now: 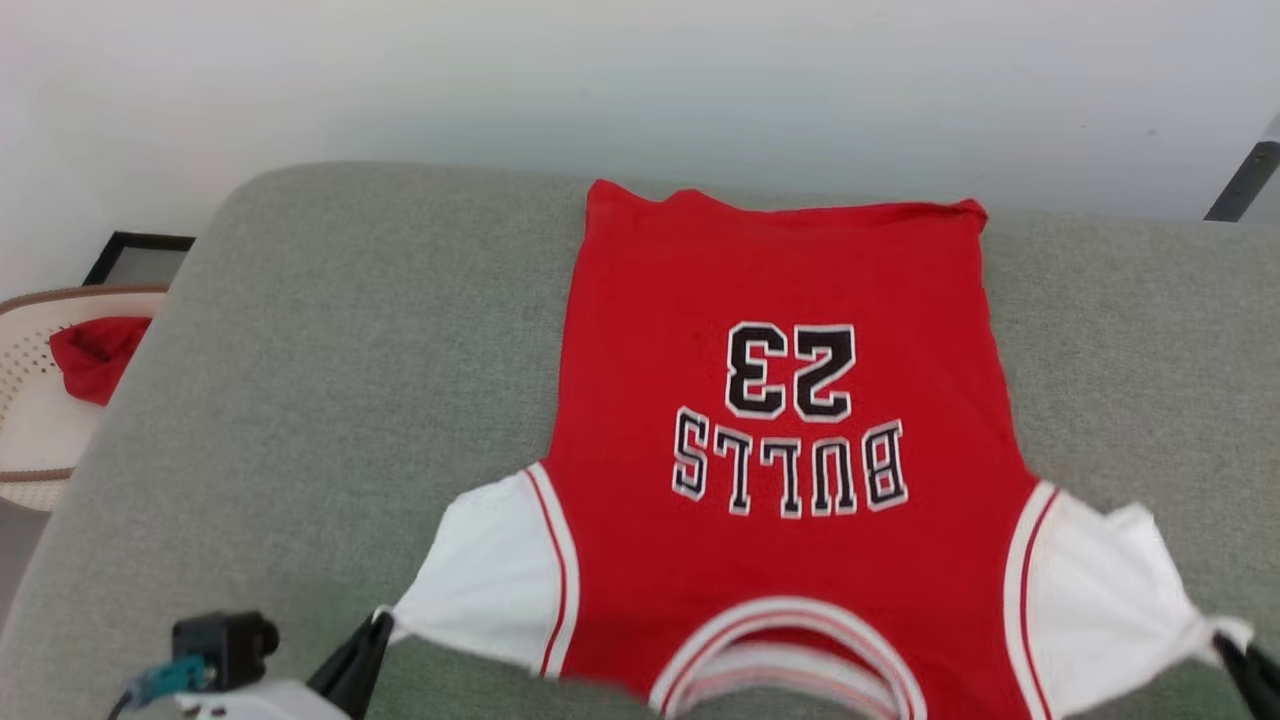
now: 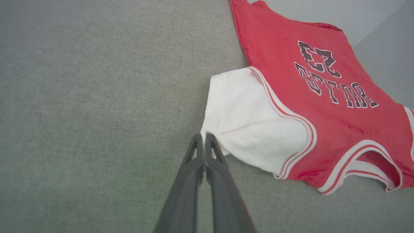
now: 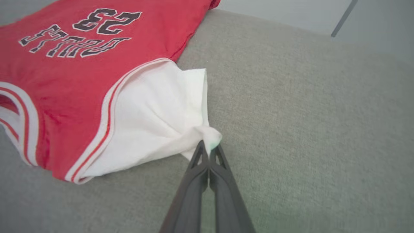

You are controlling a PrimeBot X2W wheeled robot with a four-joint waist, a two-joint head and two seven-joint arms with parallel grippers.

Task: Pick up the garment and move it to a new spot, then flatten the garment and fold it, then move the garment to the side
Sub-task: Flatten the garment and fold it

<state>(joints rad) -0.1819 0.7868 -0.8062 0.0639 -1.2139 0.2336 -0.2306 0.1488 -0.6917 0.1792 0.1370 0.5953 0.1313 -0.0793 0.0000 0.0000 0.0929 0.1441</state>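
Charcoal fingers, white wrist, small black camera.

The left gripper (image 2: 204, 137) and the right gripper (image 3: 209, 145) look alike. Each has two long, matte, dark grey fingers, broad at the base and narrowing to slim, rounded tips. A triangular cut-out sits just behind every tip, leaving only a thin frame of material. In the head view, at seven o'clock, a boxy black camera module (image 1: 222, 645) with rounded corners sits above a smooth white wrist housing (image 1: 255, 702). A small teal connector (image 1: 168, 678) juts out on the module's eight o'clock side.
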